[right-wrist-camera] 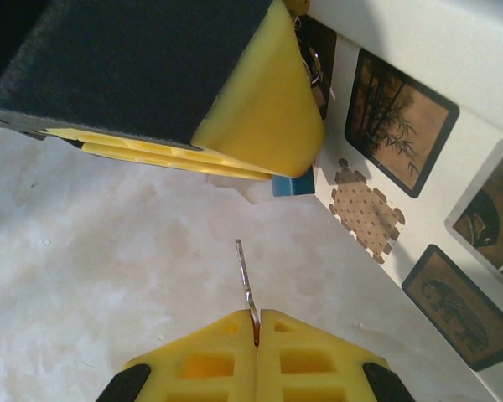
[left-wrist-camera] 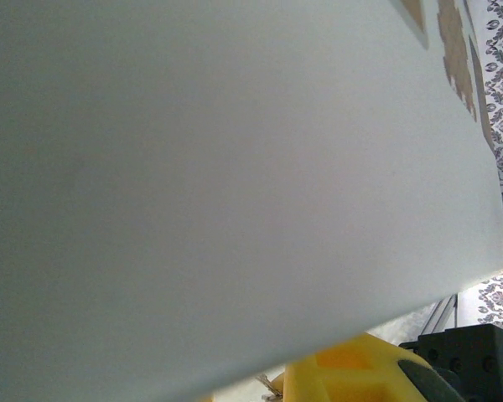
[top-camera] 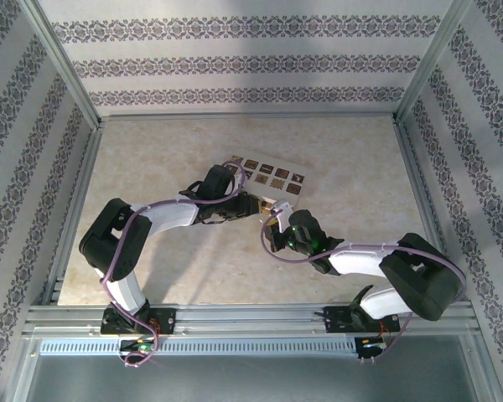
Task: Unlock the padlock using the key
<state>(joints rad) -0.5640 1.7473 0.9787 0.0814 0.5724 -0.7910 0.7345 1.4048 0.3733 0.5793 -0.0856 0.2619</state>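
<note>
My right gripper [right-wrist-camera: 256, 322] [top-camera: 274, 228] is shut on the key [right-wrist-camera: 246, 276], whose thin metal blade sticks out ahead of the yellow fingertips over the table. A short way ahead of the blade tip, a small blue block, the padlock [right-wrist-camera: 292, 184], peeks out from under the yellow, dark-padded fingers [right-wrist-camera: 260, 117] of my left gripper [top-camera: 239, 207], which look closed on it. A metal ring [right-wrist-camera: 310, 59] shows beside that finger. In the left wrist view one yellow finger [left-wrist-camera: 352, 377] appears at the bottom edge, and most of the padlock is hidden.
A white box with brown pictures [top-camera: 272, 176] [right-wrist-camera: 402, 126] lies just behind both grippers, and its pale surface [left-wrist-camera: 235, 167] blocks most of the left wrist view. Patterned walls with metal rails [top-camera: 84, 209] enclose the beige table [top-camera: 168, 159].
</note>
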